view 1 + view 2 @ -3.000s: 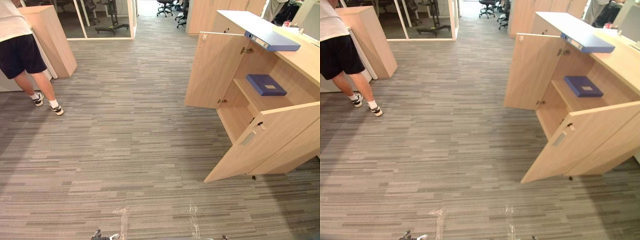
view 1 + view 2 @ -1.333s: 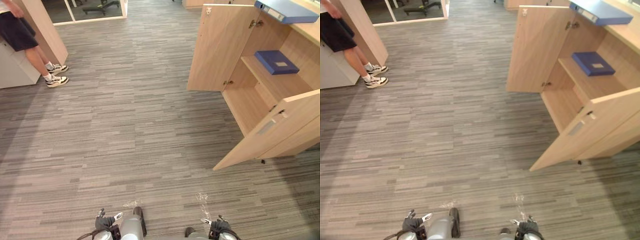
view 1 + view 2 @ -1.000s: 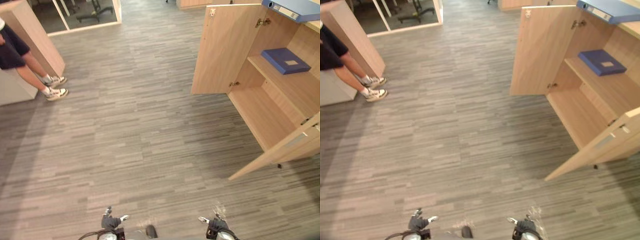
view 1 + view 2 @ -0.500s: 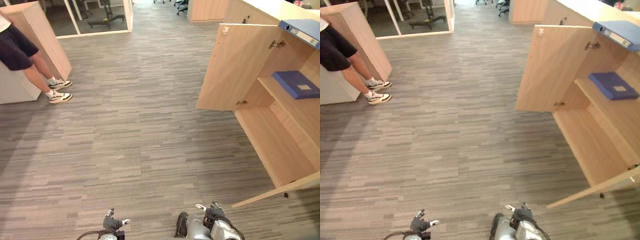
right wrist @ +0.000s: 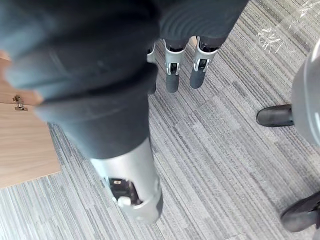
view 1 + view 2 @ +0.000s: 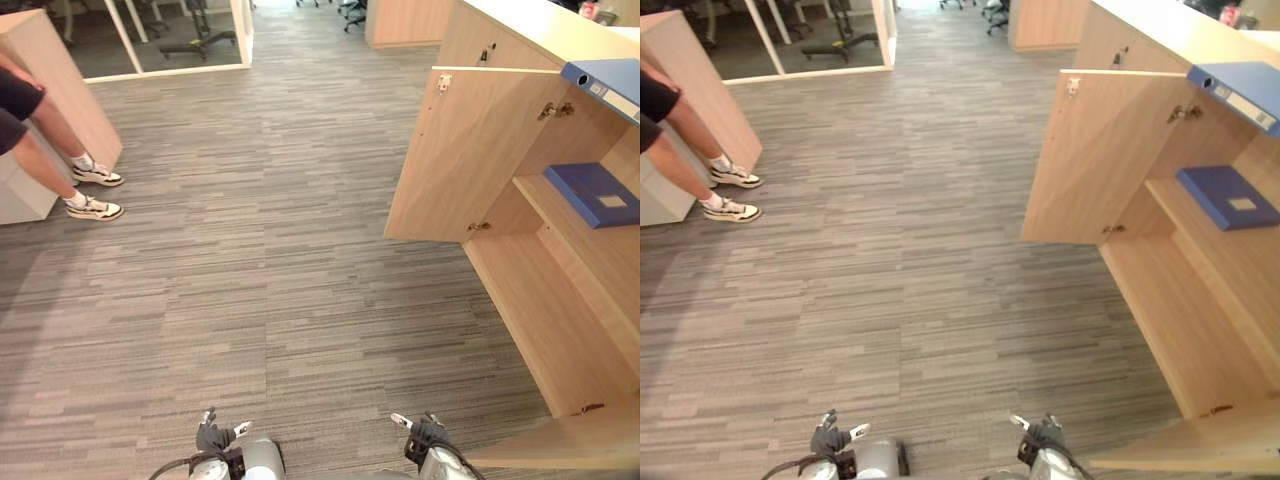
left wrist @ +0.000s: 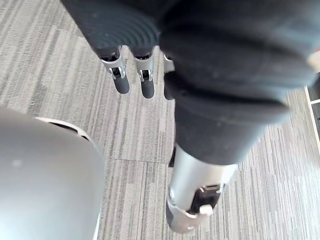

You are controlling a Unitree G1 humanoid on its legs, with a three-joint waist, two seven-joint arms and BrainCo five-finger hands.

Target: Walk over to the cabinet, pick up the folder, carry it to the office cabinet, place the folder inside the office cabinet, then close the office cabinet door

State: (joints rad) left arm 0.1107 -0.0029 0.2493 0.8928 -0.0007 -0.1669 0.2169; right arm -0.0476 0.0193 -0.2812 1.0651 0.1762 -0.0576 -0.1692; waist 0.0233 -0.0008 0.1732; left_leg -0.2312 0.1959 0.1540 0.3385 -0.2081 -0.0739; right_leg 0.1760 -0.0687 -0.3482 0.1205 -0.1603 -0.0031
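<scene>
A light blue ring-binder folder (image 6: 612,84) lies flat on top of the wooden office cabinet (image 6: 530,28) at the right. The cabinet's left door (image 6: 455,150) stands wide open, and a dark blue folder (image 6: 593,193) lies on the inner shelf. Low at the bottom edge hang my left hand (image 6: 212,437) and my right hand (image 6: 425,440), both well short of the cabinet. Over bare carpet, the left hand's fingers (image 7: 132,77) and the right hand's fingers (image 5: 185,67) point down, relaxed, with nothing in them.
The cabinet's other door (image 6: 570,450) juts out low at the bottom right, close to my right hand. A person's legs (image 6: 60,170) stand at the far left beside a wooden unit (image 6: 50,75). Striped grey carpet (image 6: 260,250) stretches between; glass partitions and office chairs lie beyond.
The whole picture has shifted with my walking; the open cabinet now sits closer and lower on the right. The person at the left has shifted their feet. Both hands still hang empty.
</scene>
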